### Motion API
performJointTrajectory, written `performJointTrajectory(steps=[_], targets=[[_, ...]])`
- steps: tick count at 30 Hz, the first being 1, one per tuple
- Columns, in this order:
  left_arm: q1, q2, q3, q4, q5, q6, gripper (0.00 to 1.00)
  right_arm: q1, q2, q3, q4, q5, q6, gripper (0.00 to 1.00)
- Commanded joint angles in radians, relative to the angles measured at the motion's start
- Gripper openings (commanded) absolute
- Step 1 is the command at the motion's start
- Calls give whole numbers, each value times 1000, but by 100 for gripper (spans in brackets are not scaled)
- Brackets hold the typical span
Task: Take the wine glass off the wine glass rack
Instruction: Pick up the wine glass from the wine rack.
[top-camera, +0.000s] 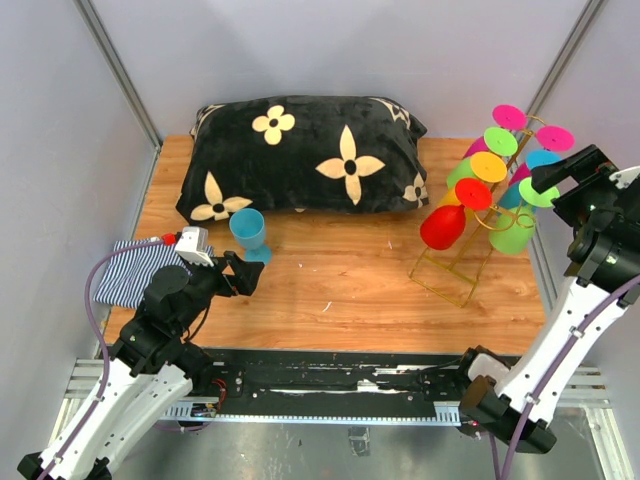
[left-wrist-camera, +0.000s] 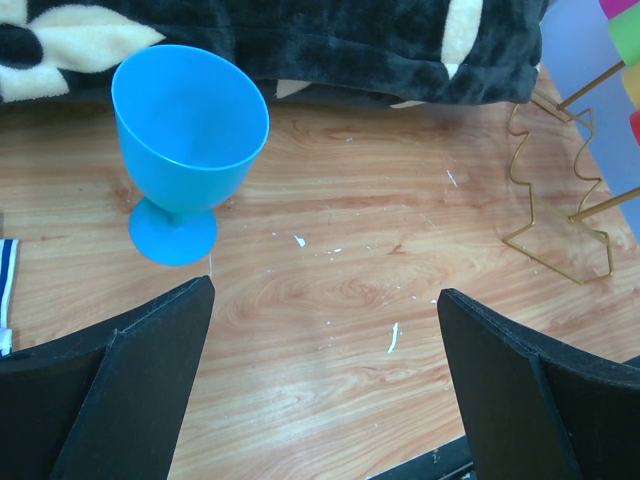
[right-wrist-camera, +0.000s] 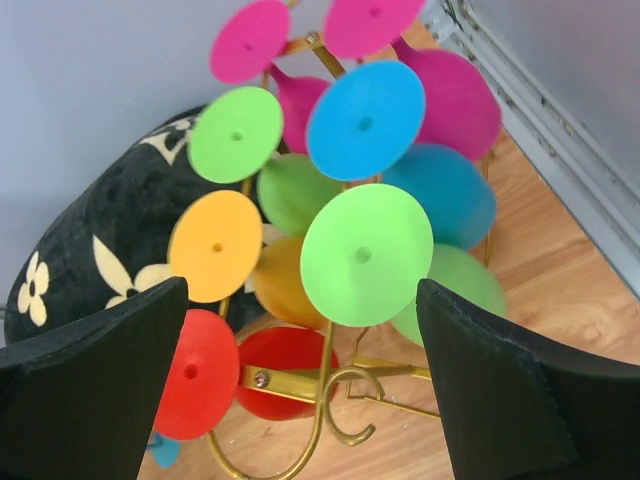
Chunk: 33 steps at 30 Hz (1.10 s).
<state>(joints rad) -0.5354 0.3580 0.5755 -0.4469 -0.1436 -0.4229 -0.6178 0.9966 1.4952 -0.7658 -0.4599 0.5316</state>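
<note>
The gold wire wine glass rack (top-camera: 455, 270) stands at the right of the table and holds several coloured plastic wine glasses upside down on its rails. My right gripper (top-camera: 560, 180) is open beside the rack's near right side, close to the light green glass (top-camera: 515, 232). In the right wrist view that glass's round foot (right-wrist-camera: 365, 255) lies between my open fingers (right-wrist-camera: 505, 390), with the rail loops (right-wrist-camera: 345, 400) below. A blue wine glass (top-camera: 248, 233) stands upright on the table. My left gripper (top-camera: 250, 275) is open and empty just in front of the blue glass (left-wrist-camera: 185, 140).
A black pillow with cream flowers (top-camera: 305, 155) lies across the back. A striped cloth (top-camera: 135, 270) lies at the left under the left arm. Grey walls enclose the table on three sides. The rack's base frame (left-wrist-camera: 560, 220) shows in the left wrist view.
</note>
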Motion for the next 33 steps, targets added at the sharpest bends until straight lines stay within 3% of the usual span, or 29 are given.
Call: performJointTrajectory(steps=[1,5,11,18,23,33], targets=[[6,-1,-2,24,1,15,100,-18,-15,52,-64,5,-83,95],[6,-3,-3,22,0,15,100,-17,2,-17,-38,-13,-37,96],[6,-11,-4,21,-4,12,100,-19,-20,-92,45,84,25,92],[6,-6,-3,22,-3,12,100,-21,32,-125,108,-7,80,71],[6,-3,-2,22,-1,12,100,-22,32,-126,129,7,91,50],[6,-2,-3,23,-2,14,100,-22,40,-133,130,40,92,38]])
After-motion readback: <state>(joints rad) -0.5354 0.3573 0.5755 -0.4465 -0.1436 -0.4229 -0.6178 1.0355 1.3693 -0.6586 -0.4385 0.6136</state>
